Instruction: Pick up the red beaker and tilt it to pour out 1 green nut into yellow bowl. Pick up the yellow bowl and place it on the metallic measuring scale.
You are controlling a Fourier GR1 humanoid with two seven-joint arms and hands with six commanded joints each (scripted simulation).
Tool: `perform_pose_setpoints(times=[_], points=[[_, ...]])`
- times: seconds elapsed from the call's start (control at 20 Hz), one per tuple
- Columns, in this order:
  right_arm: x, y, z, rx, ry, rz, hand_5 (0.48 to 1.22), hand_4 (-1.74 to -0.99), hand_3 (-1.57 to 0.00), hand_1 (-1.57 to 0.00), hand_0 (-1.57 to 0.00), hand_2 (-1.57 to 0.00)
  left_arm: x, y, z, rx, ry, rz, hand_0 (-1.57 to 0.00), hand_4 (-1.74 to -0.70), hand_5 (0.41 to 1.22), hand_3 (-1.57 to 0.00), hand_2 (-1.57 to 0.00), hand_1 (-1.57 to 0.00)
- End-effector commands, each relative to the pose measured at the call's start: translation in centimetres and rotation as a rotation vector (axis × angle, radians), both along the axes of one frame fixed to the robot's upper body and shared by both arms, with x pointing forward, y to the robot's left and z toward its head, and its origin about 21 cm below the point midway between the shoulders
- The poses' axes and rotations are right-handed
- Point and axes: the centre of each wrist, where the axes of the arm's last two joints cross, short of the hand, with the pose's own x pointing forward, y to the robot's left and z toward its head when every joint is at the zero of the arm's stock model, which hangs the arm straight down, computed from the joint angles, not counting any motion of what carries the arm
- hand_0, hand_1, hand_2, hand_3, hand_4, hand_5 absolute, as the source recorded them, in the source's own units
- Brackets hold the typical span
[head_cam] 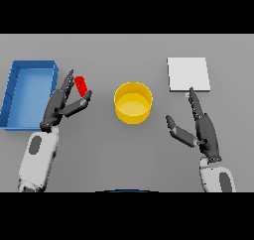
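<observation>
One small red cylindrical beaker [81,86] stands between the open fingers of the left hand [62,105] at nine o'clock of the round yellow plastic bowl [133,102], so closing the left hand on the beaker comes next; the right hand [203,130] is held relaxed.

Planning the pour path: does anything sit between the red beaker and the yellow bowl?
Nothing visible does. The red beaker is at the left hand, whose fingers reach around it, and only bare grey table separates it from the yellow bowl. The blue bin lies on the opposite side.
</observation>
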Motion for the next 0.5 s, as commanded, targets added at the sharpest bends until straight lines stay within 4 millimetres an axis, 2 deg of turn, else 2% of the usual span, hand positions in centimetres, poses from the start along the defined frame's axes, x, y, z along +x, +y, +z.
perform_pose_setpoints(times=[0.0,0.15,0.45], points=[[0.0,0.2,0.3,0.016,-0.010,0.007,0.627,-1.222,0.00,0.00,0.00,0.00,0.3,-0.4,-0.1,0.006,-0.004,-0.004,0.00,-1.20,0.651,0.00,0.00,0.00],[0.2,0.0,0.4,0.014,-0.002,0.002,0.631,-1.226,0.00,0.00,0.00,0.00,1.8,-1.3,0.1,0.048,0.011,-0.004,0.00,-1.20,0.661,0.00,0.00,0.00],[-0.3,0.0,0.2,0.016,-0.004,0.003,0.641,-1.241,0.00,0.00,0.00,0.00,3.6,-1.8,-0.7,0.050,0.018,0.019,0.00,-1.22,0.678,0.00,0.00,0.00]])
